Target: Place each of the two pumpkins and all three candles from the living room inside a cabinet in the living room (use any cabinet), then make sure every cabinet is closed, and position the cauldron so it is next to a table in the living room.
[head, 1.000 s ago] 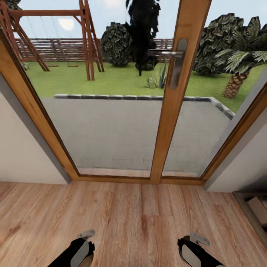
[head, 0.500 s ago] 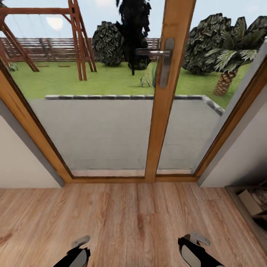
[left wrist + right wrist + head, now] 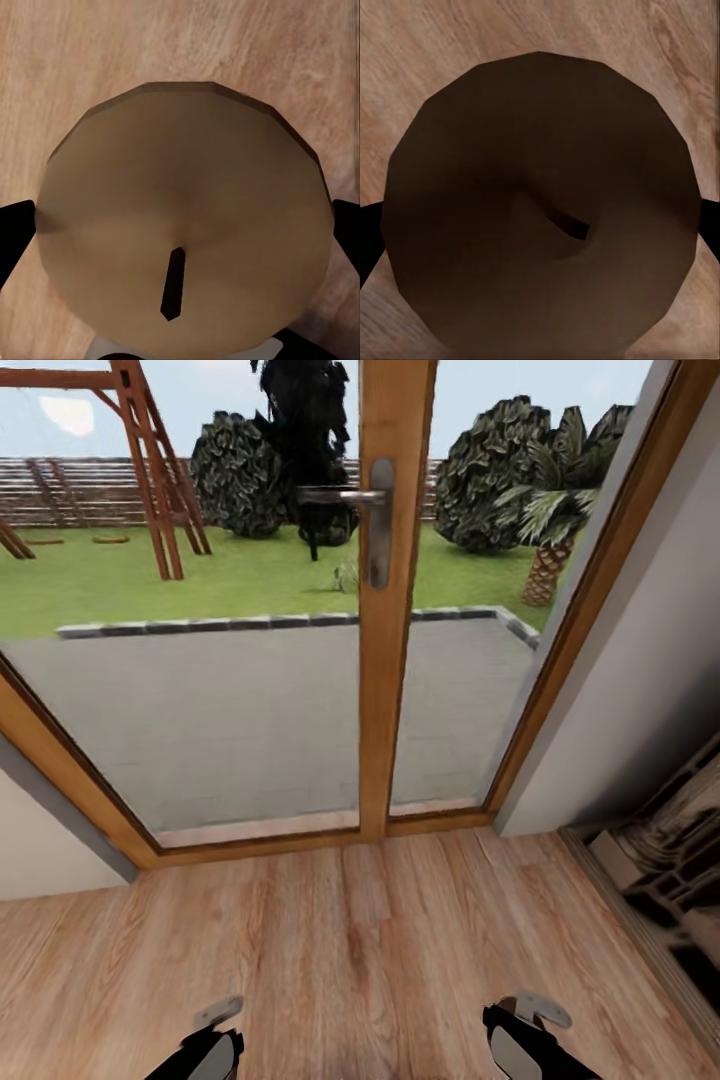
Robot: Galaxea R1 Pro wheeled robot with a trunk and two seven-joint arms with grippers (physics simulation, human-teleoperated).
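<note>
candles [image 3: 184,240] [image 3: 540,202] clamped in both tools [image 3: 180,247] [image 3: 540,225] above wooden floor [image 3: 360,950], facing glass door [image 3: 395,600].

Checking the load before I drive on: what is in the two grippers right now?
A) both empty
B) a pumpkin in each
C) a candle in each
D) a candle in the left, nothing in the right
C: the left wrist view shows a tan candle with its wick between the left gripper's fingers, and the right wrist view shows a darker, shaded candle between the right gripper's fingers, above the wood floor.
</note>
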